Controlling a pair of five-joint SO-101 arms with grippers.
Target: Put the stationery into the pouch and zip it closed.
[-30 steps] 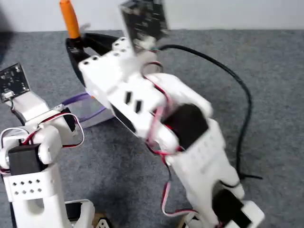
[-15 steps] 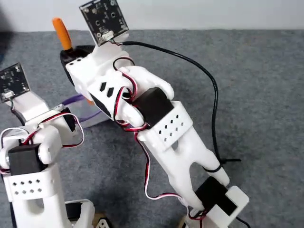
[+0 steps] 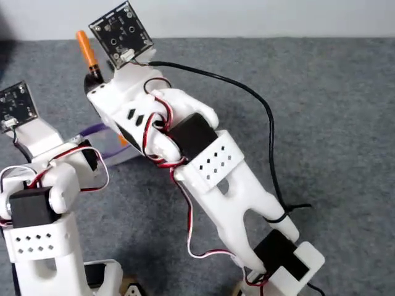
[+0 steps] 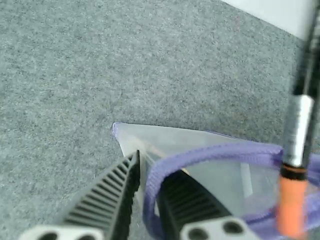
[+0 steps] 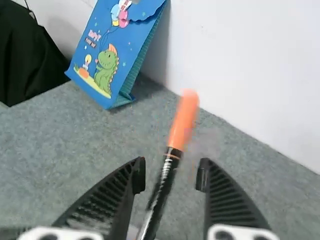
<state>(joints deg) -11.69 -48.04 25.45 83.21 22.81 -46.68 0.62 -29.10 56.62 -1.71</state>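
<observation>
A pen with an orange cap (image 3: 86, 49) stands almost upright at the back left, and my right gripper (image 3: 99, 79) is opening around its dark body. Seen from the right wrist, the pen (image 5: 176, 131) runs up between the fingers of that gripper (image 5: 170, 165). The clear pouch with a purple zip edge (image 3: 100, 130) lies under the right arm. My left gripper (image 4: 149, 167) is shut on the pouch's purple edge (image 4: 200, 156), holding the mouth up. The pen's lower orange end (image 4: 291, 205) hangs at the pouch (image 4: 225, 180) mouth.
Grey carpet covers the table. A black cable (image 3: 271, 142) loops off the right arm to the right. Against the white back wall leans a blue gift bag (image 5: 117, 50), with a black object (image 5: 25, 55) beside it.
The right arm has swung left and lowered, bringing the pen down toward the pouch and tilting it slightly. The left arm has kept still on the pouch.
</observation>
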